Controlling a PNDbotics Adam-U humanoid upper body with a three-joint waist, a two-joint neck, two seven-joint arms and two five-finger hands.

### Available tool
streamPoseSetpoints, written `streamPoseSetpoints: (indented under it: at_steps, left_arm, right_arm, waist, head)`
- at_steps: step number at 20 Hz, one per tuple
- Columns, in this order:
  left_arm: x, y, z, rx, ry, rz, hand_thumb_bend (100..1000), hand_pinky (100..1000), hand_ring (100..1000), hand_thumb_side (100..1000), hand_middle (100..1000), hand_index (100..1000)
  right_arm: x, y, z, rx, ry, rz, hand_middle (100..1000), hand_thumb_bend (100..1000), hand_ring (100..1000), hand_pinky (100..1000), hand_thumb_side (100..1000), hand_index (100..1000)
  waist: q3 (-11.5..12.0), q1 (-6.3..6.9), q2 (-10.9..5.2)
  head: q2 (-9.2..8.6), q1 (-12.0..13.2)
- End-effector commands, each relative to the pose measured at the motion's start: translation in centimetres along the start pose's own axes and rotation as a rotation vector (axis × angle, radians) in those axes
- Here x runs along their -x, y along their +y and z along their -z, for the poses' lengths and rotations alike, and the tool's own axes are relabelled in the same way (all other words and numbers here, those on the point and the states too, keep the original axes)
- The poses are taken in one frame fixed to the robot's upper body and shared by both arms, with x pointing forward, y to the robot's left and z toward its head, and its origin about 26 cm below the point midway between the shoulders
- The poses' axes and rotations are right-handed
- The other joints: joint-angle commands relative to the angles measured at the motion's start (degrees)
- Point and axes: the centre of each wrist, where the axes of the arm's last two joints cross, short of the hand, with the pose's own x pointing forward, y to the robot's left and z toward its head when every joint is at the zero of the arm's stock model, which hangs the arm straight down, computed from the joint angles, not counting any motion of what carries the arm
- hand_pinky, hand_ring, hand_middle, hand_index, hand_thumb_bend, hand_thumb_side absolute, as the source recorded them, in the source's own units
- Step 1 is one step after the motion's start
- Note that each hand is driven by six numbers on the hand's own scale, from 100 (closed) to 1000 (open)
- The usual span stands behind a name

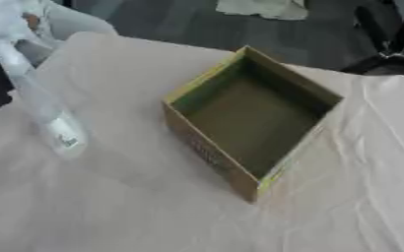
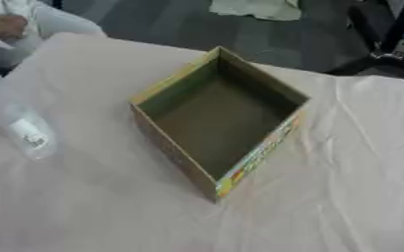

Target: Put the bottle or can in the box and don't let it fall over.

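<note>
1. Neither of the robot's hands shows in either eye view, so whether their fingers are spread, curled or holding anything cannot be told.
2. A clear plastic bottle (image 1: 54, 118) is at the left of the table (image 2: 343, 197), well apart from the box. It is heavily blurred; a small white label patch shows near its lower end.
3. Its long axis runs from that lower end — resting near the cloth — up and back toward the upper left corner of the view, so it leans rather than standing plumb. Whether its base actually touches the table cannot be made out.
4. At the far left edge a person's hand (image 2: 5, 24) and pale sleeve show above the bottle's upper end; whether that hand is on the bottle cannot be told.
5. The cardboard box (image 2: 175, 152) sits open-topped near the middle of the table, turned corner-on to the camera — brown walls, a coloured printed strip along its near right rim. Only bare floor shows inside.
6. A pale, wrinkled cloth covers the table.
</note>
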Motion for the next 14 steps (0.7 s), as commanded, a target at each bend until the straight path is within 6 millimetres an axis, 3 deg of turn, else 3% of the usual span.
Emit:
streamPoseSetpoints:
  at_steps: [1, 12, 14]
  left_arm:
    - [-1.4, 1.6, 0.8, 0.002, -0.035, 0.045, 302, 1000, 1000, 737, 1000, 899]
    - [-1.8, 1.9, 1.5, 0.002, -0.064, 0.055, 268, 1000, 1000, 726, 1000, 889]
    - [-2.1, 2.0, 1.8, 0.008, -0.075, 0.074, 218, 1000, 1000, 710, 1000, 878]
  right_arm:
    - [-0.3, -0.2, 0.3, -0.006, -0.013, -0.007, 1000, 100, 1000, 927, 569, 903]
    - [-0.3, -0.2, 0.4, -0.011, -0.01, -0.002, 1000, 100, 1000, 928, 570, 903]
    - [-0.3, -0.2, 0.5, -0.012, -0.008, 0.001, 1000, 100, 1000, 929, 573, 904]
  waist:
    - [0.05, 0.32, -0.8]
    - [0.07, 0.41, -0.85]
    - [-0.01, 0.48, -0.76]
  head:
    - [-0.53, 0.26]
    - [-0.35, 0.2]
    - [-0.38, 0.02]
